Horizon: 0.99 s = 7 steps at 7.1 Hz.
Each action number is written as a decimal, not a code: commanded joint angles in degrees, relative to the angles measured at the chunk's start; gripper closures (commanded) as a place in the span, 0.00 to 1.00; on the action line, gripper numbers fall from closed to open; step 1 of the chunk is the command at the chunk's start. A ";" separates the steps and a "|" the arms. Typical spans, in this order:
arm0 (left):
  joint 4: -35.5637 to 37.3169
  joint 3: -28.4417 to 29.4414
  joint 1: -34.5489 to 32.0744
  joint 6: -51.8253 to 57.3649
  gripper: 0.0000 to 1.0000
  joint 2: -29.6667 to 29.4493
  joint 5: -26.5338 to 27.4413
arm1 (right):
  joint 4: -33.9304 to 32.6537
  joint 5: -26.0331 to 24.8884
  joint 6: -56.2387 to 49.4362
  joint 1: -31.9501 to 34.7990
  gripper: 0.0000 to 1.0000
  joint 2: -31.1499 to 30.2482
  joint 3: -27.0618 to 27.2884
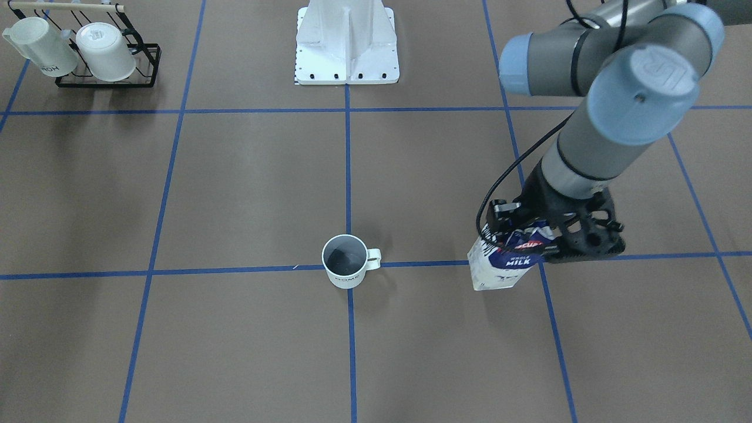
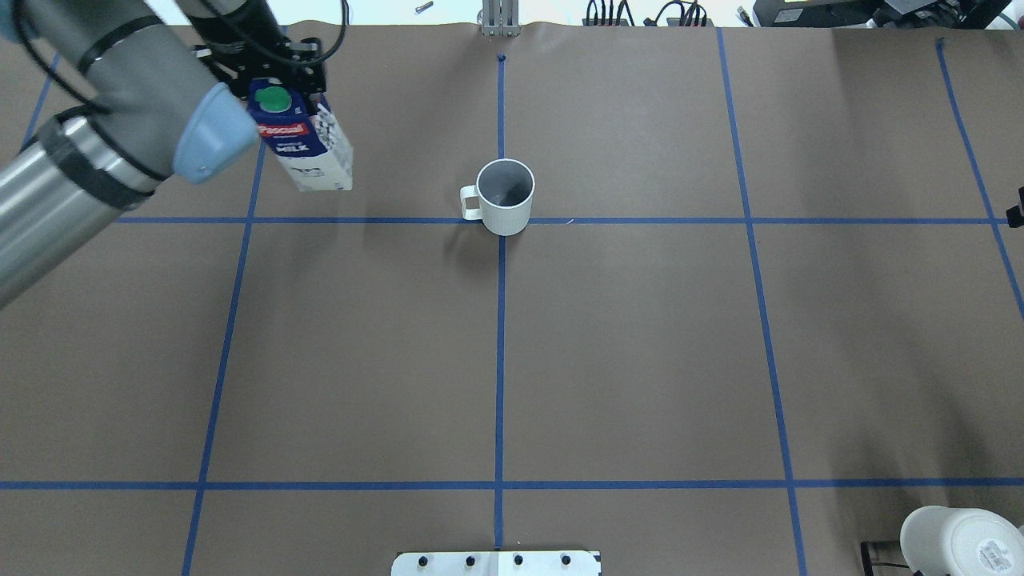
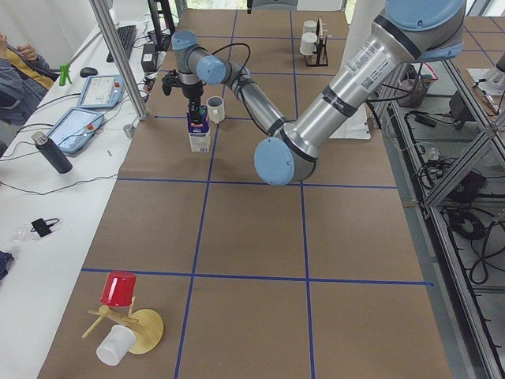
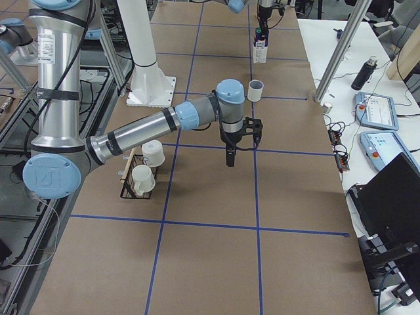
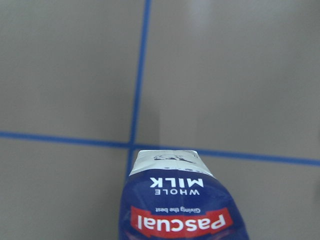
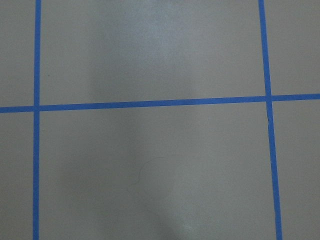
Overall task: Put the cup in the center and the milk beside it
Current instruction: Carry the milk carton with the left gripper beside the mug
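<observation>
Here the left gripper [image 2: 278,80] is clamping the top of the milk [image 2: 308,148] from above, its fingers pressing on either side of the carton just beside the green cap [image 2: 274,98]. The carton is hanging or standing upright on the robot's left part of the worktop [image 2: 640,360], close to a crossing of the blue tape lines [image 2: 240,220]; whether its base is touching the surface I cannot tell. In the left wrist view the carton's navy face with the red band and the words "WHOLE MILK" is filling the lower edge, and only brown paper and tape are showing beyond it.

The cup [image 2: 506,196] is sitting upright on the central tape crossing, its dark inside facing up and its handle [image 2: 470,202] pointing toward the milk. The two are standing well apart, with bare worktop between them.

The right gripper [image 4: 230,156] is pointing down above the worktop on the robot's right half, nowhere near the cup or carton. It is appearing only in the side view, so I cannot tell whether it is released or clenched.

At the robot's near right corner, two white mugs [image 1: 106,51] are resting tilted on a black wire rack [image 1: 150,64].
</observation>
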 commanded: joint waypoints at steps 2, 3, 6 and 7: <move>-9.87 15.37 3.45 -2.89 0.67 -10.90 0.28 | 0.00 0.00 -0.13 -0.02 0.00 -0.17 -0.03; -10.67 18.51 4.68 -3.59 0.67 -13.42 1.85 | 0.00 0.09 -0.04 -0.02 0.00 -0.09 -0.03; -9.98 18.81 8.28 -7.37 0.65 -14.95 4.06 | 0.00 0.09 -0.04 -0.02 0.00 -0.09 -0.04; -9.89 18.81 8.29 -7.46 0.60 -14.86 4.06 | 0.00 0.00 -0.04 -0.02 0.00 -0.09 -0.03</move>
